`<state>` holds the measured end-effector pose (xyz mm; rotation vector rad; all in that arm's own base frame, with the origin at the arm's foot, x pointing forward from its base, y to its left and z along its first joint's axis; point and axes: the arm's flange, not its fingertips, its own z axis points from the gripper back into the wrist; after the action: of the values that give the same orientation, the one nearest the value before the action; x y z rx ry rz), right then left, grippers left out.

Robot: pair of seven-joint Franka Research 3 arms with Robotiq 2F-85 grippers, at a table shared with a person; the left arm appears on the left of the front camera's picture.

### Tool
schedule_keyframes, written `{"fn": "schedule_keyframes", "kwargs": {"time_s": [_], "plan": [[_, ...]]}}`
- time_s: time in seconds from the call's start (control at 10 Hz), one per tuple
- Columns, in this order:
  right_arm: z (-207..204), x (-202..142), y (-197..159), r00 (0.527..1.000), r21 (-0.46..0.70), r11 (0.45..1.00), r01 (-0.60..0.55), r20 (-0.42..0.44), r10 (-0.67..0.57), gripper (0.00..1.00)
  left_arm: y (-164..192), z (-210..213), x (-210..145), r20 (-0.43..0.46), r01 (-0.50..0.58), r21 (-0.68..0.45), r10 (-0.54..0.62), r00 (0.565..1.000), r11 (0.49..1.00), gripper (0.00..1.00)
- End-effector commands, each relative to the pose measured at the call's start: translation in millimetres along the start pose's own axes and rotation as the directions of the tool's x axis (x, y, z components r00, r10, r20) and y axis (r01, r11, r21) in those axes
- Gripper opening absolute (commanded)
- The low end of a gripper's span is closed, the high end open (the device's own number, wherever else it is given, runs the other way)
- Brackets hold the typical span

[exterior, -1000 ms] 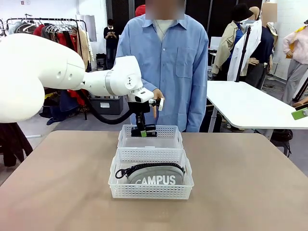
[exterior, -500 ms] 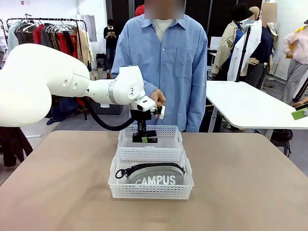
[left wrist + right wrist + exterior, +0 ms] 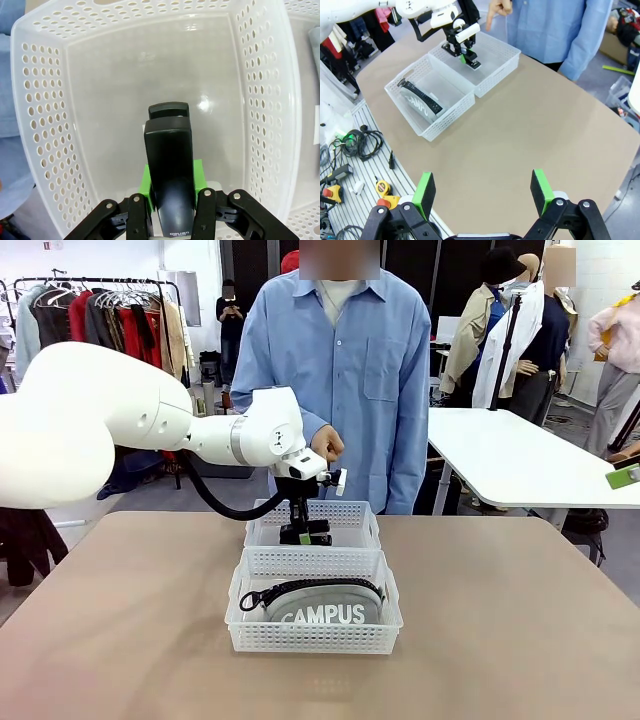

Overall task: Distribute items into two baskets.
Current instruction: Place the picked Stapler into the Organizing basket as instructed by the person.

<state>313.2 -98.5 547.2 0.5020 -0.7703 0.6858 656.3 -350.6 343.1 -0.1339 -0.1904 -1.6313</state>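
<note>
Evidently left gripper [image 3: 172, 212] is clamping the rigid, compact stapler [image 3: 169, 175] across its narrow sides, hovering inside far basket [image 3: 45, 130].

— Any lettering you can read?

— Yes. White capitals spelling "CAMPUS" run across the side of the grey zip pouch [image 3: 322, 602], seen from the front.

— Same word from the right wrist camera?

— The pouch [image 3: 421, 102] carries white letters there too, but they sit at an angle and are too small to read whole.

— And the black stapler [image 3: 170, 175]?

— A small white print sits at its near end in the left wrist view, too tiny to make out.
</note>
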Motion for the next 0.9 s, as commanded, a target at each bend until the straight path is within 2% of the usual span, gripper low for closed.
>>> {"fn": "schedule_keyframes", "kwargs": {"time_s": [0.0, 0.2, 0.3, 0.7, 0.8], "plan": [[0.4, 0.8, -0.5, 1.0, 0.011, 1.0, -0.009, 0.019, 0.008, 1.0, 5.9, 2.5, -0.1, 0.002, 0.007, 0.012, -0.007, 1.0, 1.0, 0.03], [0.4, 0.8, -0.5, 1.0, 0.011, 1.0, -0.009, 0.019, 0.008, 1.0, 6.5, 1.6, 0.4, 0.013, 0.007, 0.005, -0.007, 1.0, 1.0, 0.03], [0.4, 0.8, -0.5, 1.0, 0.011, 1.0, -0.009, 0.019, 0.008, 1.0, 6.1, 0.3, 0.3, 0.017, 0.01, -0.002, -0.01, 1.0, 1.0, 0.2], [0.4, 0.8, -0.5, 1.0, 0.011, 1.0, -0.009, 0.019, 0.008, 1.0, 4.8, 3.2, -1.0, 0.029, 0.026, 0.004, -0.026, 0.999, 1.0, 1.0], [0.4, 0.8, -0.5, 1.0, 0.011, 1.0, -0.009, 0.019, 0.008, 1.0, 4.5, 3.4, -1.7, 0.028, 0.027, 0.0, -0.027, 0.999, 1.0, 1.0]]}}
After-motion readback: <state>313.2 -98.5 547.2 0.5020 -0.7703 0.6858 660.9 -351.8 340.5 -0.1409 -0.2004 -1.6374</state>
